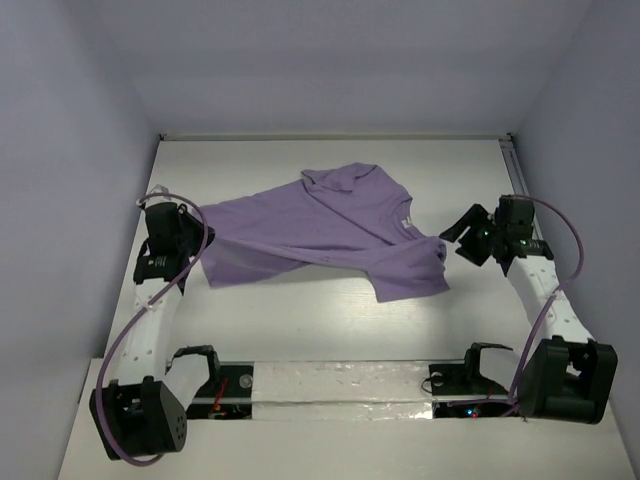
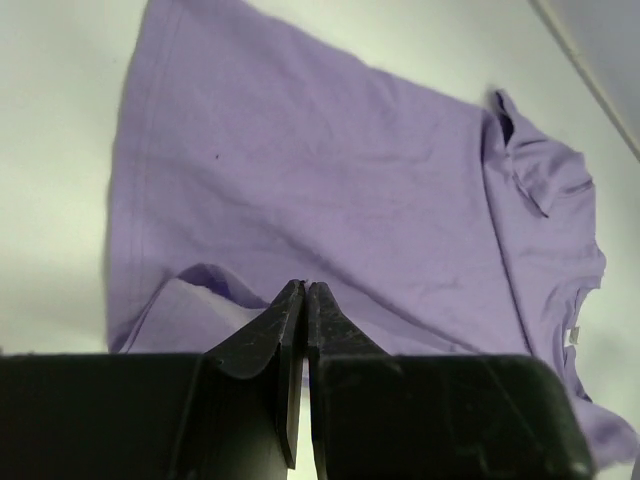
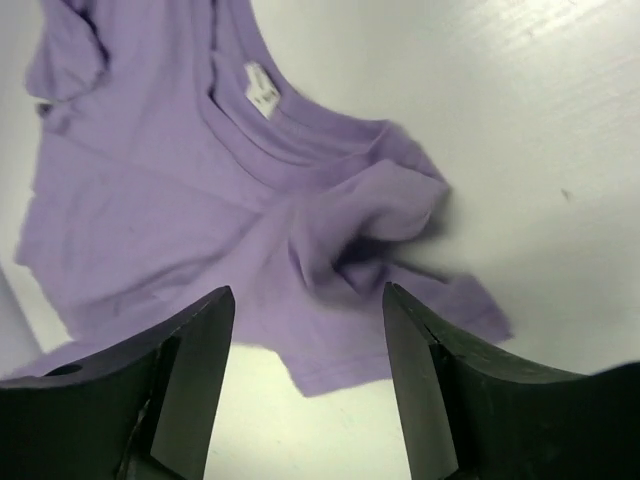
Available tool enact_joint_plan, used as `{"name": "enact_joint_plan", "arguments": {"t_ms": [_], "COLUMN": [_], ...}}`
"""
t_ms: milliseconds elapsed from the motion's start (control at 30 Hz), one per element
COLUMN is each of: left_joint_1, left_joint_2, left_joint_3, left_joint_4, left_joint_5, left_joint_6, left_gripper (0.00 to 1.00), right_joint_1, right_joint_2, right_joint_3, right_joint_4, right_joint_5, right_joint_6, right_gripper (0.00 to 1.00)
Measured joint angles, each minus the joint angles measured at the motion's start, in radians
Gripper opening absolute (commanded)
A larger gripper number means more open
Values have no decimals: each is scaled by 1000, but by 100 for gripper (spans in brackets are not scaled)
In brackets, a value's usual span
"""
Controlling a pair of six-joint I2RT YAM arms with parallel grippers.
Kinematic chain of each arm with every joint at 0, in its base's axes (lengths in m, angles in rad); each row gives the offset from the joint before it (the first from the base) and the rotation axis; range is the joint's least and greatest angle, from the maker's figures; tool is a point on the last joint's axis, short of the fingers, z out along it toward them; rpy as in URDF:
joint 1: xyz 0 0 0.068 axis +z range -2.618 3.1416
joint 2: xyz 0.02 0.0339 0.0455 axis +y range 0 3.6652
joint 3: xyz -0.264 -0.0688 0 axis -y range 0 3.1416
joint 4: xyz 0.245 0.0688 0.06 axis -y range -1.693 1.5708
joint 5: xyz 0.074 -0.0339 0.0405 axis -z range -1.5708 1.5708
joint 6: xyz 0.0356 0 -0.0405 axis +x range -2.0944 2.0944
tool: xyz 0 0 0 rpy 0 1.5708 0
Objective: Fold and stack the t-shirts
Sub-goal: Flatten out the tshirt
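The lavender t-shirt (image 1: 320,225) lies spread and rumpled across the middle of the table, collar towards the right. My left gripper (image 1: 192,238) is at its left edge. In the left wrist view the jaws (image 2: 304,288) are shut at the hem of the t-shirt (image 2: 330,180), and creases run out from the tips, so they seem to pinch the fabric. My right gripper (image 1: 462,236) is open and empty just right of the bunched sleeve. In the right wrist view the gripper (image 3: 308,290) hangs over the t-shirt (image 3: 200,200), whose white neck label (image 3: 260,92) shows.
The white table (image 1: 330,320) is boxed in by pale walls at the back and on both sides. A metal rail (image 1: 520,185) runs along its right edge. The arm bases and a taped strip (image 1: 340,385) line the near edge.
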State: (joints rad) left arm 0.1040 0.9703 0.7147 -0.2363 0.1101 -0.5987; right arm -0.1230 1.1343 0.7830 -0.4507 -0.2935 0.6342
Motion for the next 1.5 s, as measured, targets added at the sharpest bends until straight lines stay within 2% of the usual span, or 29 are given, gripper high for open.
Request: {"name": "enact_joint_plan", "arguments": {"t_ms": [167, 267, 300, 333, 367, 467, 533, 600, 633, 667, 700, 733, 800, 1033, 1200, 1300, 1433, 1500], "left_joint_1": [-21, -25, -27, -27, -31, -38, -68, -118, -141, -156, -170, -180, -200, -214, -214, -214, -214, -214], "left_joint_2": [-65, -68, -59, -48, -31, -31, -45, -64, -74, -85, -97, -109, -145, -328, -378, -354, -274, -240], "left_joint_3": [7, -21, -28, -33, -35, -42, -43, -43, -43, -43, -43, -43, -43, -46, -46, -26, 36, 69], "left_joint_4": [-41, -37, -37, -39, -44, -59, -82, -99, -111, -124, -140, -156, -208, -329, -383, -400, -381, -359], "left_joint_5": [-47, -49, -47, -47, -47, -44, -62, -60, -56, -56, -57, -58, -58, -41, -47, -64, -79, -84], "left_joint_6": [40, 47, 47, 47, 48, 49, 48, 48, 48, 48, 47, 45, 32, -52, -90, -90, -82, -71], "left_gripper": [0, 0, 0, 0, 0, 0, 0, 0, 0, 0, 0, 0, 0, 0, 0, 0, 0, 0], "right_joint_1": [8, 14, 14, 15, 17, 20, 20, 20, 20, 20, 20, 20, 21, 84, 132, 161, 188, 190], "right_joint_2": [-114, -126, -109, -90, -63, -18, -7, 14, 23, 35, 53, 76, 151, 712, 964, 1013, 1088, 1138], "right_joint_3": [29, 36, 29, 18, -2, -82, -101, -92, -81, -64, -37, -6, 72, 536, 697, 775, 831, 880], "right_joint_4": [-193, -183, -175, -166, -154, -148, -151, -124, -103, -84, -63, -37, 26, 203, 210, 212, 204, 197], "right_joint_5": [62, 56, 50, 47, 45, 56, 61, 53, 51, 53, 58, 61, 61, 14, -52, -75, -125, -148], "right_joint_6": [-45, -62, -63, -64, -68, -79, -84, -88, -88, -88, -87, -86, -92, -167, -180, -194, -178, -141], "right_gripper": [64, 65, 61, 50, 45, 13, 4, 3, 7, 16, 31, 57, 69, 79, 80, 71, 0, 0]}}
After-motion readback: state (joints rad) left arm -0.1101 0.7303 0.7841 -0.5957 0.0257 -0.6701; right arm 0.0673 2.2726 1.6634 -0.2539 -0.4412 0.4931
